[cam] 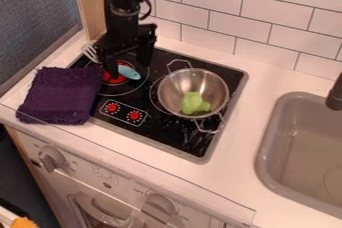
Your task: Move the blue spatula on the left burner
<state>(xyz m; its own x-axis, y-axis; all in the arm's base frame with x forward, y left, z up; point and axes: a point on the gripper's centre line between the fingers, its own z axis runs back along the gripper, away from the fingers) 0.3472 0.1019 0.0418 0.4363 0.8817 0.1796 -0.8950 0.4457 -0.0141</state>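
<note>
The tool (127,66) is held low and open over the left burner (112,78), probably so the blue spatula (129,72) can be released or pinched (hard to call which). The handle is laid by the red centre, head (90,51) angled upper left.

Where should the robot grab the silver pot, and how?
I'd grip the near wire handle, coming down from above on the stove's front side. That thin loop sticks out past the round rim, so fingers could probably pinch it without bumping the green thing inside.
</note>
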